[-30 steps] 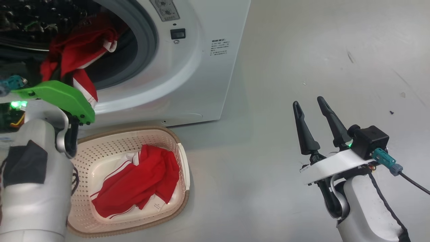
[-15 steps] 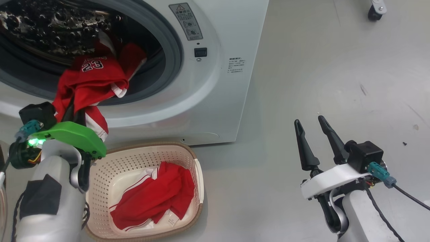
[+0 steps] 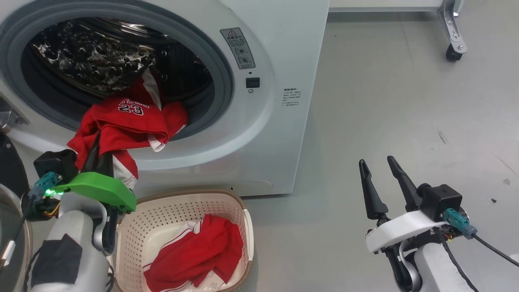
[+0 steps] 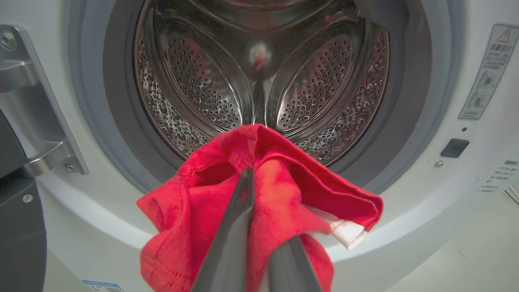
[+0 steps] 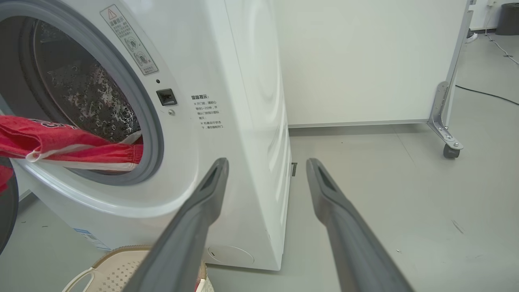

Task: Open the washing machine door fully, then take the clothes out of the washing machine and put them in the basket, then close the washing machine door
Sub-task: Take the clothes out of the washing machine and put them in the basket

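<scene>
At far left, the round, glossy black washing machine door [image 3: 8, 166] with its clear glass window stands swung open on its metal hinge [image 4: 38, 121]. Just right of it, the left gripper [image 3: 96, 156], under a bright green wrist cover, is pinched tight on a red sports jersey [image 3: 129, 121] with white trim and a white-outlined black number 23. The jersey hangs over the grey rubber gasket [image 3: 221, 69], half out of the perforated steel drum [image 3: 93, 61] of the big white front-loading washing machine [image 3: 279, 134]. On the grey floor [image 3: 385, 89], near the foot of the machine and below the hanging jersey, sits the cream perforated plastic basket [image 3: 136, 239] with a brown woven-look rim. A second red garment [image 3: 198, 255] with white stripes lies crumpled inside it. Well to the right, the right gripper [image 3: 377, 162] hovers above bare floor, its two long dark fingers spread wide and holding nothing. At far right, a metal leg on a black caster wheel [image 3: 452, 52] stands by a white panel.
</scene>
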Robot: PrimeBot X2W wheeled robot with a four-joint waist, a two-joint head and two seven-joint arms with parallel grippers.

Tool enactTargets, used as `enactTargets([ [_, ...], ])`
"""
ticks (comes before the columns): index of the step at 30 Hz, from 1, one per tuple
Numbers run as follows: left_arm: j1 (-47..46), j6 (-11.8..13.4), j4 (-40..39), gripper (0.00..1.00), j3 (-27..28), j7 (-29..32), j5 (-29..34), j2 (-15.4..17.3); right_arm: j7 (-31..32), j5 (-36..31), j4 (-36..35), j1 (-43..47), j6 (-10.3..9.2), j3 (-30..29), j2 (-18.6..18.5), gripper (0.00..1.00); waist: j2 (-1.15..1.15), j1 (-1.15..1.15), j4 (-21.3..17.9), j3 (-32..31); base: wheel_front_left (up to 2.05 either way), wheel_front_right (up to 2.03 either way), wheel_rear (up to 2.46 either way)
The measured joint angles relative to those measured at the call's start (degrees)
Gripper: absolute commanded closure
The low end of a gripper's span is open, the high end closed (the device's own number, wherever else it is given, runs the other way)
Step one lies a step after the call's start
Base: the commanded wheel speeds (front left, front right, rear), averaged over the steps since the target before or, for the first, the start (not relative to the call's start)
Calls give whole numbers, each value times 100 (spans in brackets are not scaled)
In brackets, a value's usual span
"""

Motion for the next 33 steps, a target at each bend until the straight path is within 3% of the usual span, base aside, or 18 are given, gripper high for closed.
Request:
enactTargets([
  [17,370,0,-1348,100,-152,-123,5,85,0,1,-34,97,0,21,7,0,0,0,128,-155,0,0,0],
  [33,630,0,-2594,100,40,-123,20,108,0,2,-73,97,0,32,7,0,0,0,179,-114,0,0,0],
])
